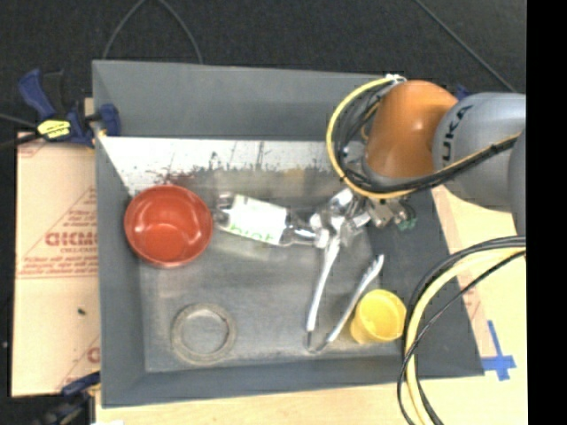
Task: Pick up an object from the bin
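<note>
My gripper (345, 212) hangs below the orange wrist cover in the bin's right half, low over the top end of a pair of metal tongs (322, 292). The tongs lie with their two arms spread toward the bin's back. Just left of the gripper a clear plastic bottle (253, 221) with a white and green label lies on its side, its neck pointing at the gripper. A small yellow cup (379, 316) sits by the tongs' right arm near the front right corner.
A red bowl (168, 226) stands at the left side of the bin. A clear round lid (203, 329) lies flat near the front left. The arm and its looped cables cover the bin's back right corner.
</note>
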{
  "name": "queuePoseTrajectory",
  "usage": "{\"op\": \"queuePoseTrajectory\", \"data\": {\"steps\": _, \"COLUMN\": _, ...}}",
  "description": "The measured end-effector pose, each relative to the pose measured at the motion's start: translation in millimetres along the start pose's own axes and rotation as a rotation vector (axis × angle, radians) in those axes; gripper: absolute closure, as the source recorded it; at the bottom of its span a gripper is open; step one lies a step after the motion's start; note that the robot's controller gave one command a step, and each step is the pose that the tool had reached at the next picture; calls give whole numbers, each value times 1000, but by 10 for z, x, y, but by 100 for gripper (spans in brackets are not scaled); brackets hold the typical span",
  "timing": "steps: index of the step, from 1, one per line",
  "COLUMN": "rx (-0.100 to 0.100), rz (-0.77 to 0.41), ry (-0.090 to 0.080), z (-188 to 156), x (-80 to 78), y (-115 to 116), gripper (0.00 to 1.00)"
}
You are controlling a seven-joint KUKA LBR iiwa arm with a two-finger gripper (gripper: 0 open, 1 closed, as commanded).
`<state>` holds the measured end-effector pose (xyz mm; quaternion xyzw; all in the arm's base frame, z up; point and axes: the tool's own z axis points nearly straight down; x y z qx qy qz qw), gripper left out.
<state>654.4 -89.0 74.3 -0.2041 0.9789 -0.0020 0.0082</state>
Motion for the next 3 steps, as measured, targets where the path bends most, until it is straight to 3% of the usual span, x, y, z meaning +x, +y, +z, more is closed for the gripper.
{"op": "queuePoseTrajectory", "data": {"steps": 1, "rx": 4, "rz": -23, "ry": -7, "z": -175, "x": -8, "y": -13, "gripper": 100}}
{"op": "queuePoseTrajectory", "data": {"steps": 2, "rx": 0, "rz": -18, "ry": -2, "z": -591, "x": 0, "y": -7, "gripper": 100}}
{"op": "queuePoseTrajectory", "data": {"steps": 3, "rx": 6, "rz": -19, "ry": -11, "z": -914, "x": -25, "y": -26, "gripper": 100}}
